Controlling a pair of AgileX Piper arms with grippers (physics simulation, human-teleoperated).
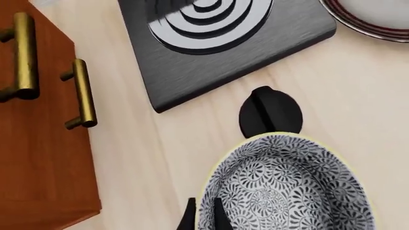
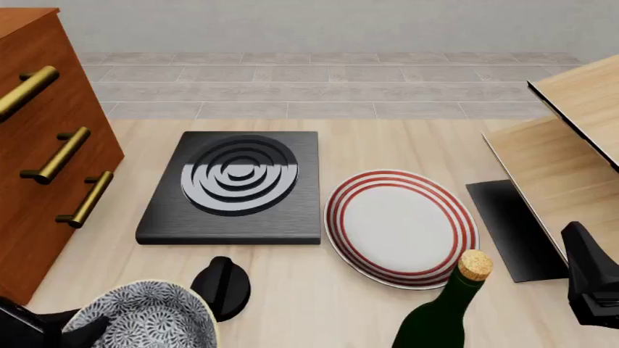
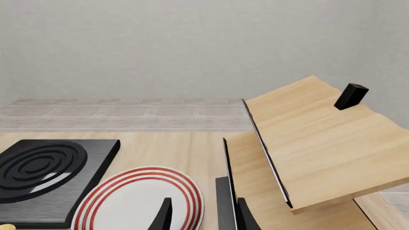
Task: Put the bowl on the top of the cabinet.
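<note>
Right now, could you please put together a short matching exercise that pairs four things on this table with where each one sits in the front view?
Things:
1. bowl
2. cabinet
3. red-ringed plate
4. green bottle with cork

Places:
A. along the left edge, drawer handles facing the table
B. right of the black hotplate, near the middle
C. near bottom left, at the left gripper, beside a black knob
D. near bottom edge, right of centre, in front of the plate

Pairs: 1-C, 2-A, 3-B, 4-D
</note>
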